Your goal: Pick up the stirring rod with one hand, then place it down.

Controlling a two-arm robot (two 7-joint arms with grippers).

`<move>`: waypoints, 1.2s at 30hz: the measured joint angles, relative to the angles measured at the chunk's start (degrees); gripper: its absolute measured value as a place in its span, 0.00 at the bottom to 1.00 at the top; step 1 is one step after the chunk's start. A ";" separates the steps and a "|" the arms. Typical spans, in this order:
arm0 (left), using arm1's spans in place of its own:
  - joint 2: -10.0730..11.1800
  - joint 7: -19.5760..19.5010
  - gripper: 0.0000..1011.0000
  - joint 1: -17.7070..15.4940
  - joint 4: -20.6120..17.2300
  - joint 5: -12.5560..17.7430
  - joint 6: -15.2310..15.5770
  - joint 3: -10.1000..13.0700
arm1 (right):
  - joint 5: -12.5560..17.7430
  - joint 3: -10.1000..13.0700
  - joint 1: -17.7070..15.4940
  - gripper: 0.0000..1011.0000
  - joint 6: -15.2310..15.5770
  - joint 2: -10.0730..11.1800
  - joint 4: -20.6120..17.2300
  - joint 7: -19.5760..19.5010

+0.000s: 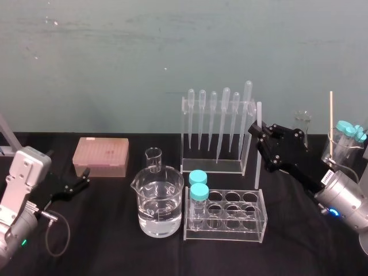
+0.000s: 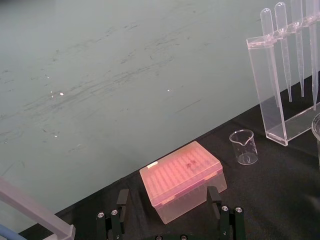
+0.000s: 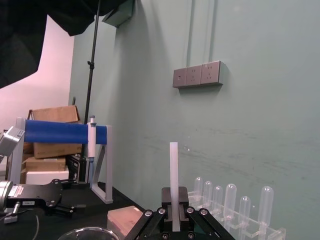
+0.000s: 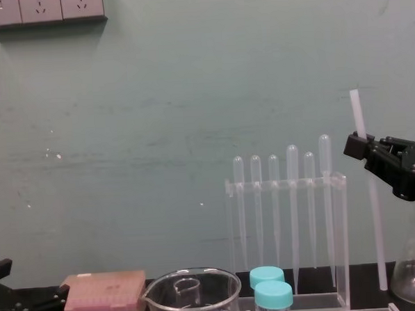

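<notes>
The stirring rod [image 1: 257, 167] is a long whitish translucent stick, held nearly upright just right of the pipette rack, its lower end low by the rack's base. My right gripper [image 1: 256, 131] is shut on its upper part, reaching in from the right. From the chest the stirring rod [image 4: 373, 216] hangs below the right gripper [image 4: 357, 148], with a short length above the jaws. At the right wrist the stirring rod [image 3: 173, 170] rises from between the closed fingers [image 3: 167, 197]. My left gripper [image 1: 80, 184] rests open on the left of the table, near the pink box.
A clear pipette rack [image 1: 214, 167] stands mid-back. In front are a water-filled beaker [image 1: 158, 201], a small beaker [image 1: 153, 158] and a tube rack [image 1: 230, 221] with two blue-capped tubes. A pink tip box [image 1: 100, 156] sits left. A flask [image 1: 339, 149] stands far right.
</notes>
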 joint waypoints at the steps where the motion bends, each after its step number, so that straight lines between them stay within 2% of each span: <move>1: 0.00 0.00 0.99 0.00 0.00 0.00 0.00 0.00 | 0.00 0.00 0.00 0.07 0.00 0.00 0.00 0.00; 30: 0.00 0.00 0.99 0.00 0.00 0.00 0.00 0.00 | 0.00 0.00 0.00 0.07 0.00 0.00 0.00 0.00; 36: 0.00 0.00 0.99 0.00 0.00 0.00 0.00 0.00 | -0.23 -0.07 -0.23 0.07 0.78 0.52 -0.59 1.53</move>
